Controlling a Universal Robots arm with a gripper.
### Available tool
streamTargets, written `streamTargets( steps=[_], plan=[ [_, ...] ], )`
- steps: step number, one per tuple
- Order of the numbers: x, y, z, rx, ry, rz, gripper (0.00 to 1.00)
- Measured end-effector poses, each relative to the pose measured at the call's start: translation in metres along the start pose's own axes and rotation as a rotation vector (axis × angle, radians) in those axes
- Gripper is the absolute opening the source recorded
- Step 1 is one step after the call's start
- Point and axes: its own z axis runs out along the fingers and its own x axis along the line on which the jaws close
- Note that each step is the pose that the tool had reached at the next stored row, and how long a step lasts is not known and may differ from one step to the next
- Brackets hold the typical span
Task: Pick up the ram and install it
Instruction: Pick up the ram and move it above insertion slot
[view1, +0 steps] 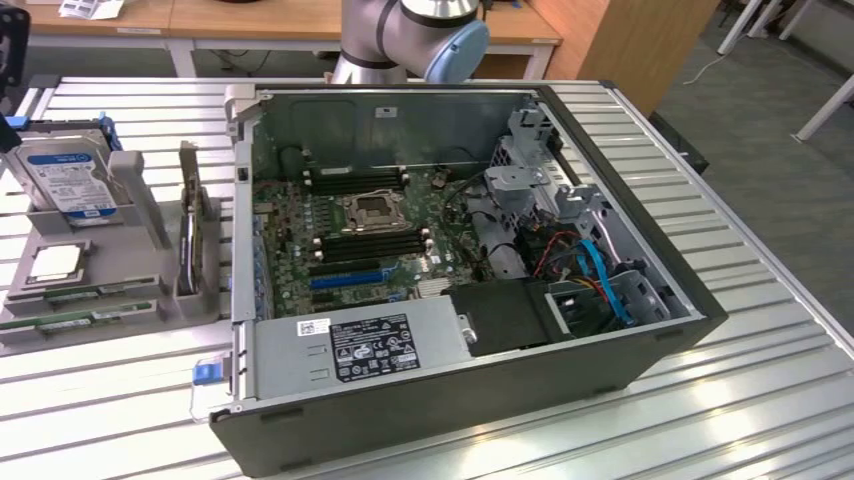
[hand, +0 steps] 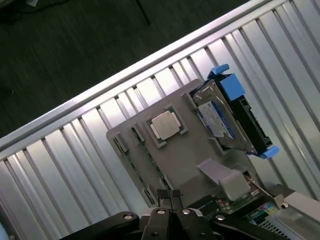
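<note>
In the exterior view, an open computer case (view1: 400, 425) is sitting on a slatted metal table (view1: 761, 400). The ram (view1: 80, 296) is standing on its long edge in a grey holder (view1: 131, 188) at the exterior view's lower left, its long axis running across the frame. In the wrist view, the gripper (hand: 171, 196) is hovering with fingers pressed together, grasping nothing; the ram is standing just beyond the fingertips along the holder's left side, with a processor chip (hand: 166, 125) and hard drive (hand: 220, 117) farther off.

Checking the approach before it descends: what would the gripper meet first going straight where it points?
Probably the grey holder, just beside the ram standing in it, though depth is unclear.
</note>
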Motion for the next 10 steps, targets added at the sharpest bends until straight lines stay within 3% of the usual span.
streamTargets(
  steps=[10],
  plan=[
    [0.0000,0.0000,0.0002,-0.0042,0.0079,-0.179,0.10]
  ],
)
